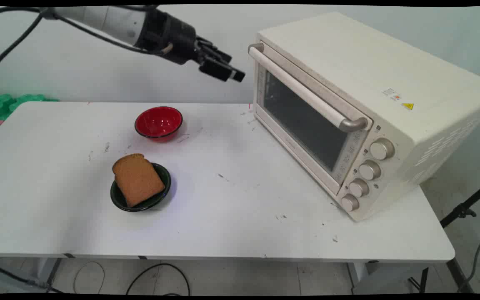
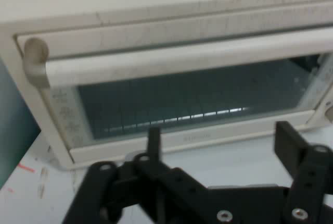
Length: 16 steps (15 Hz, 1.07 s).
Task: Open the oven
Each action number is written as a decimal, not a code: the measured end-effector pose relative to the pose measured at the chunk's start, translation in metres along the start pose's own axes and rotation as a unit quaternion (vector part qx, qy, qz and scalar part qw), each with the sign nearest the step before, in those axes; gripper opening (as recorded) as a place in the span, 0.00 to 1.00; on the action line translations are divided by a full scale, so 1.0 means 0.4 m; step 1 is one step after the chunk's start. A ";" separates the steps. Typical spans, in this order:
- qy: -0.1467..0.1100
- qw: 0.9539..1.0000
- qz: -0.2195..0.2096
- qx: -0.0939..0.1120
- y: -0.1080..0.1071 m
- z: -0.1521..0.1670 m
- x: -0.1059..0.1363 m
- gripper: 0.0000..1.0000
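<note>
Scuffed white table (image 1: 231, 216), pale wall (image 1: 77, 62), cream oven (image 1: 373, 83)

Toaster oven (image 1: 373, 104) — cream-white box on the table's right side, set at an angle, glass door facing left and toward the near edge. Door shut; long pale bar handle (image 1: 304, 89) runs across its top on grey end brackets. Four round metallic knobs (image 1: 367, 173) in a column at the door's near-right end. Small warning sticker on the top panel. Hand view: handle (image 2: 182, 60) slanting up to the right across the frame, wire rack faintly visible behind the glass (image 2: 197, 99) — nothing touching the oven.
</note>
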<state>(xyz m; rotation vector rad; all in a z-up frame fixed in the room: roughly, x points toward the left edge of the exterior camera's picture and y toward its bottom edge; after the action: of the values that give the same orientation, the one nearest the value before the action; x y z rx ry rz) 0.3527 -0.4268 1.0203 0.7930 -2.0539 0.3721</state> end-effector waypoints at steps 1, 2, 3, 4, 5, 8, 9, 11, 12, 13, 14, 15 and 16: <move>0.003 1.000 -0.002 0.001 0.006 0.005 0.013 0.00; 0.007 1.000 -0.004 0.003 0.013 0.012 0.026 0.00; 0.011 1.000 -0.005 0.005 0.019 0.018 0.040 0.00; 0.013 1.000 -0.006 0.007 0.024 0.023 0.051 0.00; 0.015 1.000 -0.008 0.009 0.030 0.029 0.063 0.00; 0.019 1.000 -0.009 0.014 0.042 0.047 0.088 0.00; 0.019 1.000 -0.009 0.016 0.045 0.055 0.095 0.00; 0.018 1.000 -0.007 0.019 0.050 0.072 0.104 0.00; 0.018 1.000 -0.005 0.021 0.053 0.082 0.109 0.00; 0.017 1.000 -0.004 0.023 0.055 0.095 0.114 0.00; 0.016 1.000 -0.003 0.025 0.057 0.106 0.117 0.00; 0.015 1.000 -0.001 0.027 0.058 0.117 0.121 0.00; 0.014 0.999 0.000 0.029 0.060 0.130 0.124 0.00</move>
<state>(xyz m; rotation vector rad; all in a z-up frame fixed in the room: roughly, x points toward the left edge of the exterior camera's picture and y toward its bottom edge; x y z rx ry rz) 0.2837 -0.4558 1.0322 0.8176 -2.0247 0.4413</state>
